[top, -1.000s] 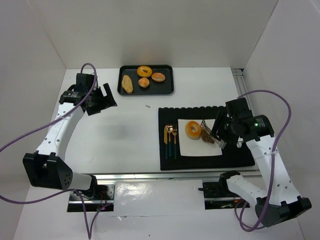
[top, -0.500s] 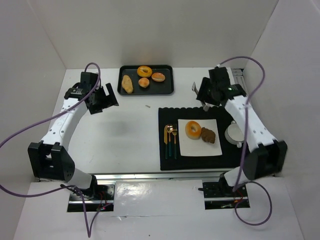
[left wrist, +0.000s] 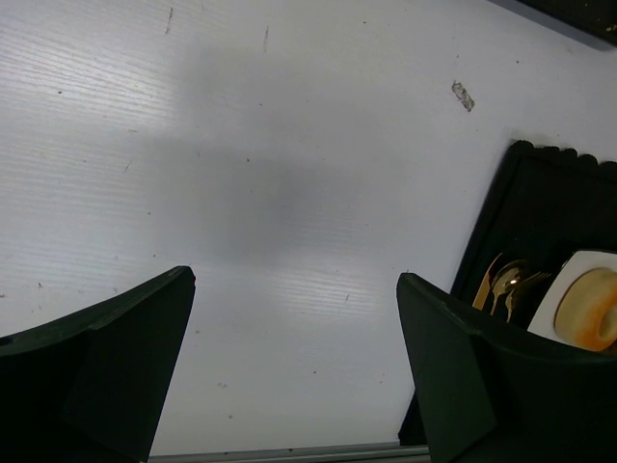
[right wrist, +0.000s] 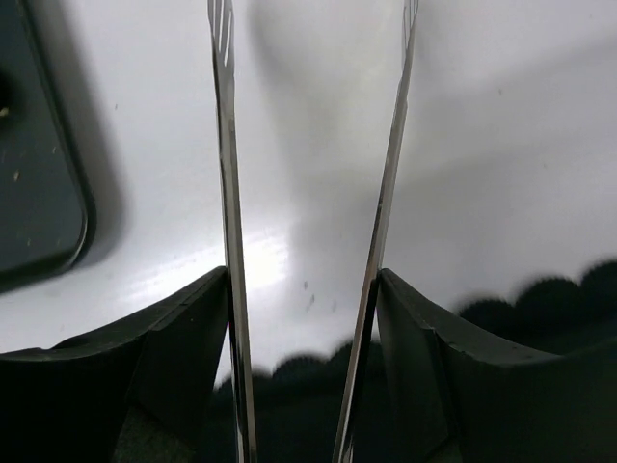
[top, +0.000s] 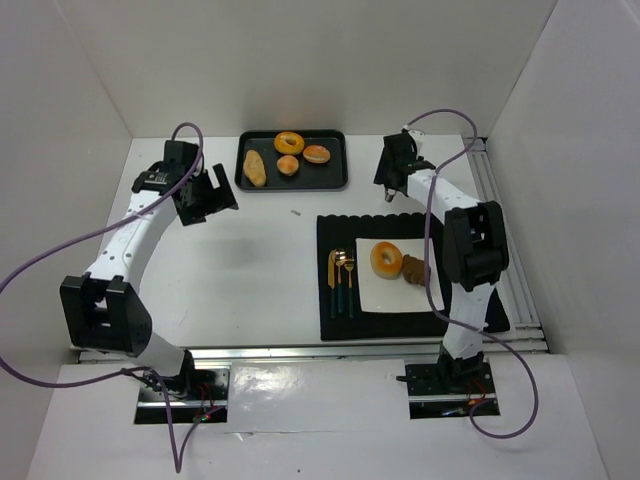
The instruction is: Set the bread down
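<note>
Bread (top: 288,165) lies in four pieces on the tray (top: 325,178) at the far side; a ring (top: 386,259) and a brown piece (top: 414,270) lie side by side on the plate (top: 400,298), which sits on the mat (top: 335,322) next to the cutlery (top: 342,282). The right gripper (top: 389,185) hangs just right of the tray, near the mat's far edge; its fingers press on the two arms of the tongs (right wrist: 224,145), whose tips stand apart with nothing between them. The left gripper (left wrist: 294,278) hovers over the table (left wrist: 241,145) left of the tray, jaws wide, holding nothing.
</note>
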`<state>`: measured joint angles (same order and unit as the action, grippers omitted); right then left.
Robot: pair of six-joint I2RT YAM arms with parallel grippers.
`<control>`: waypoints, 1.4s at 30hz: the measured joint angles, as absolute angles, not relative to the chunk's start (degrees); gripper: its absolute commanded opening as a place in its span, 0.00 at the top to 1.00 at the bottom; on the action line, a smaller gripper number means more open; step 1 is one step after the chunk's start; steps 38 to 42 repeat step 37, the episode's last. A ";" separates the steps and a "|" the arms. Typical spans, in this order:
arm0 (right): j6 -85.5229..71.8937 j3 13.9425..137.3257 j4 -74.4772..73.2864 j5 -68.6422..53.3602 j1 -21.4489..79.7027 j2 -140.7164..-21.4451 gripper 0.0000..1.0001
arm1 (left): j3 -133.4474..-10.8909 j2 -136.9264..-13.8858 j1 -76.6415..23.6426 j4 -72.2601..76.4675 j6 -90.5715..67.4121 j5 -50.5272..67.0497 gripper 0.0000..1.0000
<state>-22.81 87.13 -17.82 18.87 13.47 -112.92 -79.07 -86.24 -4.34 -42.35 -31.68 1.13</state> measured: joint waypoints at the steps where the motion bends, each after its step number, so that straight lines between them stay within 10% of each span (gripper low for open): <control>1: -22.83 88.05 -16.84 19.18 13.45 -114.52 0.29 | -79.09 -86.50 -4.34 -42.35 -31.70 1.10 0.00; 6: -23.57 98.08 -17.52 19.81 13.28 -124.14 0.00 | -79.75 -88.71 -4.34 -42.61 -31.73 0.86 0.00; 16: -26.57 103.37 -29.98 24.80 11.51 -116.92 0.00 | -83.94 -89.93 -4.34 -43.07 -31.59 0.30 0.00; 26: -29.36 78.76 -33.43 32.01 4.99 -89.78 0.00 | -86.94 -89.95 -4.34 -43.44 -31.53 1.30 0.00; 42: -31.09 72.03 -34.79 30.30 3.57 -87.50 0.00 | -89.95 -90.59 -6.02 -43.31 -31.59 3.79 0.00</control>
